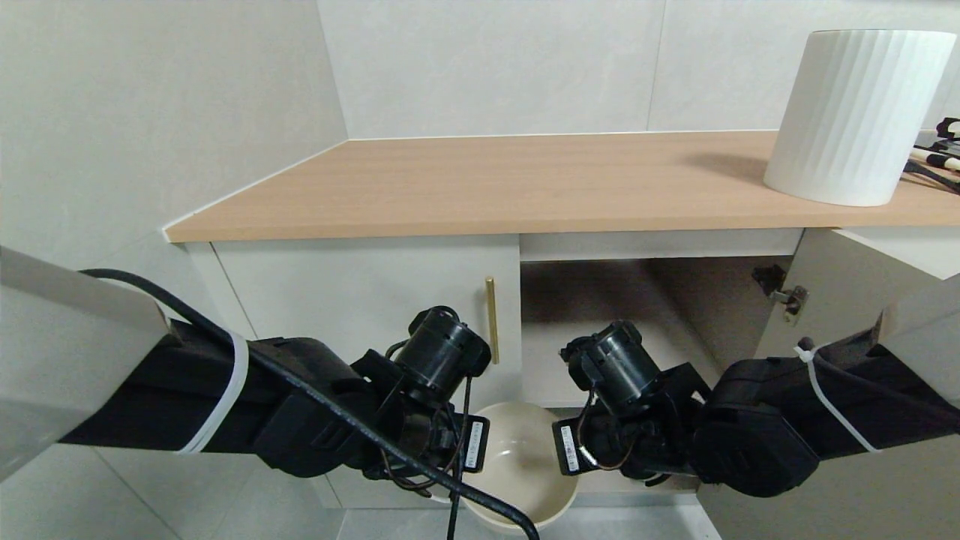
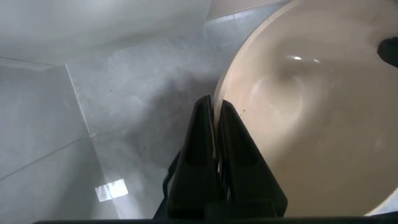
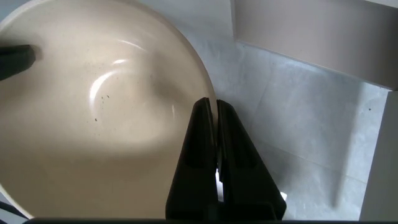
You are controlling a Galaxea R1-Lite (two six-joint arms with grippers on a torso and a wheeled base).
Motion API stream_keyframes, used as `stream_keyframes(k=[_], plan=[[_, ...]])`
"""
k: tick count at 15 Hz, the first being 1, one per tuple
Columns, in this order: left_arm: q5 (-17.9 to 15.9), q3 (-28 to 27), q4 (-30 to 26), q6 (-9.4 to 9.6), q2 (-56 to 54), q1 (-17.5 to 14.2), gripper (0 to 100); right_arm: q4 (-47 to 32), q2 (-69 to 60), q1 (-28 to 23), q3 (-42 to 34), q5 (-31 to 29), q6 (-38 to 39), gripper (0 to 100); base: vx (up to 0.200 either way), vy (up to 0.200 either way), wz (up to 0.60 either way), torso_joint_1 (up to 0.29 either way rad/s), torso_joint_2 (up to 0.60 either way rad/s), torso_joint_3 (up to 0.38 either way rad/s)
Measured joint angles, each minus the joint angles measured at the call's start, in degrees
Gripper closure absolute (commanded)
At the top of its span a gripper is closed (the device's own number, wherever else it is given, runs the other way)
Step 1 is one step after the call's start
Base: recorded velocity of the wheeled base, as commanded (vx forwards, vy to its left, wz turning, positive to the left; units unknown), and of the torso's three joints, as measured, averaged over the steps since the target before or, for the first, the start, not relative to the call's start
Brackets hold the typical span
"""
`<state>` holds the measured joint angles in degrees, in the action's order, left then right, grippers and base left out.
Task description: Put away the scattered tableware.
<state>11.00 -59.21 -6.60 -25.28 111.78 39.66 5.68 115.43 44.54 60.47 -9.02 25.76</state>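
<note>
A cream bowl [image 1: 517, 469] hangs in the air below the counter, in front of the open cabinet [image 1: 600, 330]. My left gripper [image 2: 215, 118] is shut on the bowl's [image 2: 311, 112] rim on its left side. My right gripper [image 3: 215, 115] is shut on the rim of the bowl [image 3: 99, 118] on the opposite side. In the head view both arms meet low at the centre, with the left gripper [image 1: 457, 450] and right gripper [image 1: 574, 450] flanking the bowl. The bowl holds nothing.
A wooden countertop [image 1: 480, 184] runs above, with a white ribbed canister [image 1: 855, 112] at the right and some utensils [image 1: 937, 154] beside it. The left cabinet door with a brass handle [image 1: 492, 319] is closed; the right door [image 1: 847, 300] stands open. Grey tiled floor [image 2: 124, 124] lies below.
</note>
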Motion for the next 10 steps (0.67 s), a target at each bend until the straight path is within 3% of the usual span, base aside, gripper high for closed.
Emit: stream_keyframes(k=[1,2,10], plan=[[0.0,0.0,0.0,0.00,0.0,0.0,100,0.0,0.0,0.0,0.0,0.0,0.0,100,0.000,0.000,0.00,0.000,0.00,0.000],[0.0,0.0,-0.3,0.00,0.0,0.0,0,0.0,0.0,0.0,0.0,-0.1,0.0,100,0.000,0.000,0.00,0.000,0.00,0.000],[0.3,-0.1,-0.9,0.09,0.6,0.0,0,-2.6,1.2,-0.9,-0.7,-1.2,-2.6,100,0.000,0.000,0.00,0.000,0.00,0.000]])
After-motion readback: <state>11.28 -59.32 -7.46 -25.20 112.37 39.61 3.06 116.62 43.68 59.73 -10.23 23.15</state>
